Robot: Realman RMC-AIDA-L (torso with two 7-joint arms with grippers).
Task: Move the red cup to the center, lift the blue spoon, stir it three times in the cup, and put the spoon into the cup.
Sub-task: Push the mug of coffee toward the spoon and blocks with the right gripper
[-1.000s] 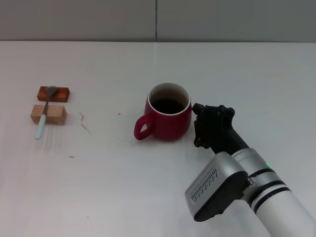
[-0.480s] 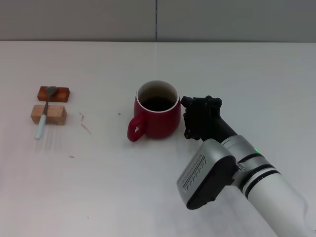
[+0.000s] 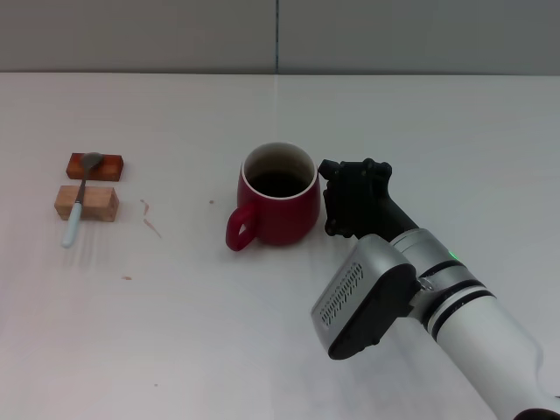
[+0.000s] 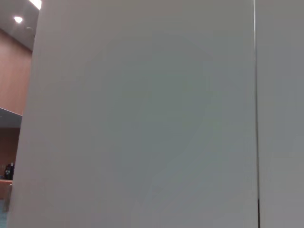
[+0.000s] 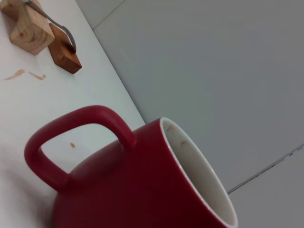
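My right gripper (image 3: 337,199) presses against the red cup (image 3: 278,197) at the bench's (image 3: 262,350) middle, its fingers shut. Next: fetching the blue spoon (image 3: 77,206) lying across two wooden blocks (image 3: 87,188), far left.

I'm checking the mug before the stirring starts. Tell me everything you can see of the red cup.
The red cup is a rounded, dark red mug that looks ceramic, with a white rim and a dark inside. Small brownish marks show on the inner wall near the rim in the right wrist view. It stands upright on the white table, its single loop handle pointing toward the robot's left and slightly back toward the robot. The right gripper sits right beside its opposite side; whether it touches cannot be told. The blue spoon lies far off to the left.
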